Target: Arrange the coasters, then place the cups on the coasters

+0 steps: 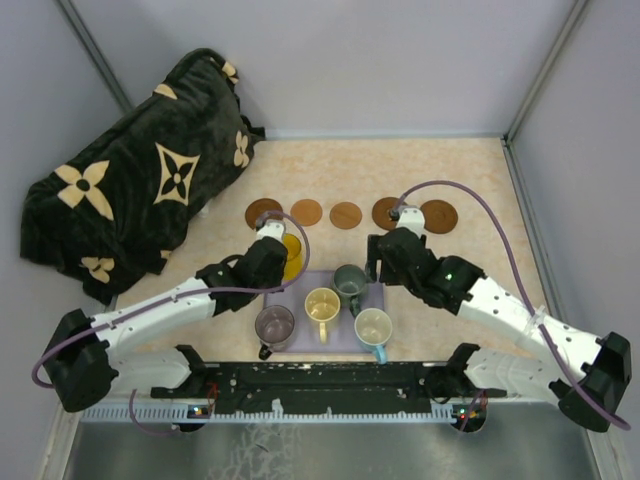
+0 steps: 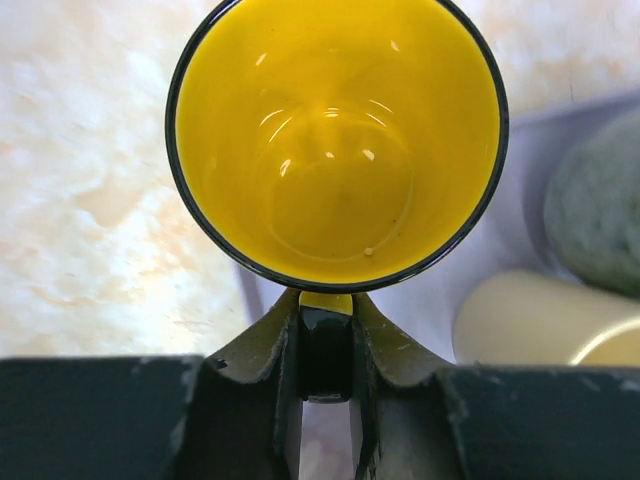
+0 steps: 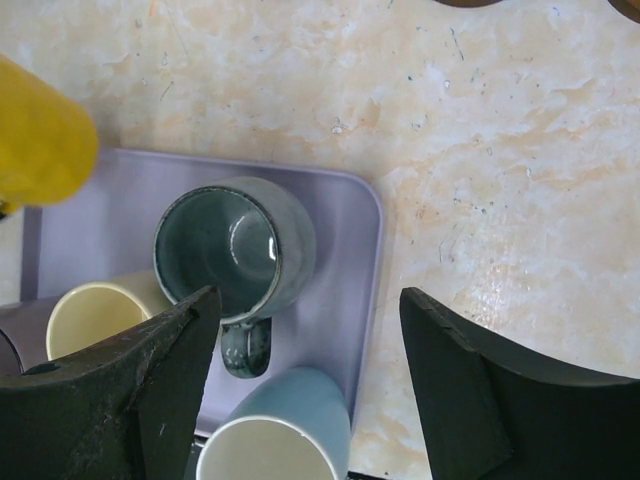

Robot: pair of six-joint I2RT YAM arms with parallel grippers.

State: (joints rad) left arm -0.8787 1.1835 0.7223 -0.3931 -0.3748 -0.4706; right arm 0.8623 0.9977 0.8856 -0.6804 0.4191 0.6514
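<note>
My left claw point(image 2: 326, 318) is clamped on the glossy yellow ceramic mug point(image 2: 335, 150) by its handle, so next I'd carry it onto a round brown wooden coaster point(image 1: 264, 213).

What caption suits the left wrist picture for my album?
The left gripper shut on the handle of the yellow cup, cream cup beside it.

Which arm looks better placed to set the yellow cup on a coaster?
Left. The left gripper grips the yellow cup by its handle, near the leftmost coaster; the right gripper hangs open above the tray.
</note>
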